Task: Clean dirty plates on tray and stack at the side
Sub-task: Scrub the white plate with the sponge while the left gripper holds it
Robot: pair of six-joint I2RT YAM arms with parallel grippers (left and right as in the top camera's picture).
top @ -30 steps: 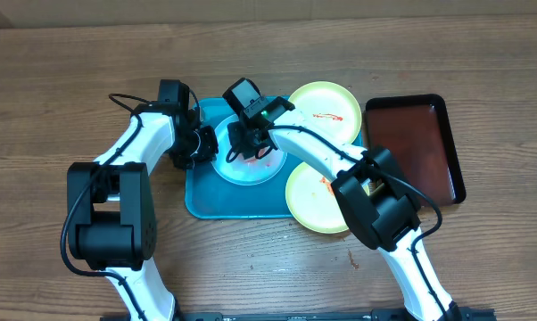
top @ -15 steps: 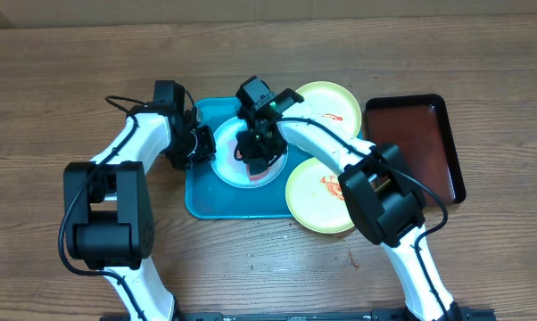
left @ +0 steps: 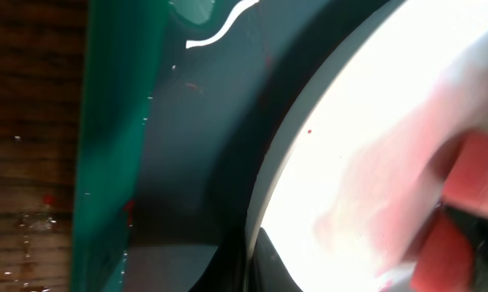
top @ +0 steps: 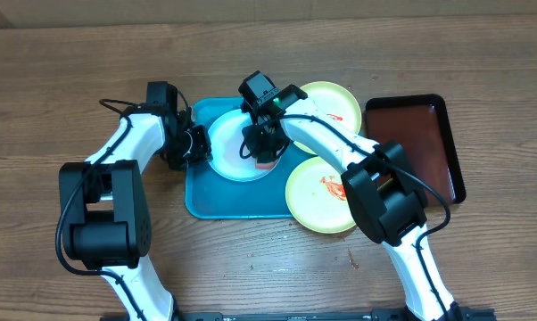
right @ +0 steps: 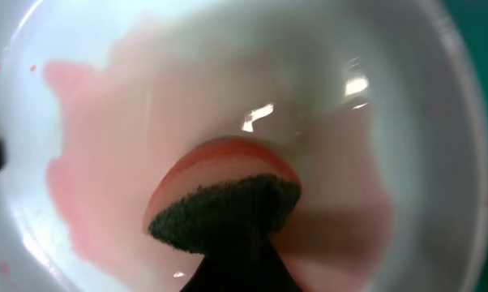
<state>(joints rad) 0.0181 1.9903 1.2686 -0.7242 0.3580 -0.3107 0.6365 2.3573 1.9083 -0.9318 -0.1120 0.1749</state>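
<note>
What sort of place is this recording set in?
Probably a lab bench staged for dishwashing: a wooden table, a sauce-smeared light blue plate on a turquoise tray, and a sponge in the right gripper.

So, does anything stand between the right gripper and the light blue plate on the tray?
Only the red sponge that the right gripper holds: it presses on the light blue plate, over a pink smear. Nothing else visible stands between them.

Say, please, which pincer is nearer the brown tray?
Right. Right pincer holds a sponge on the blue plate, left of the brown tray; left pincer grips the plate's left rim.
</note>
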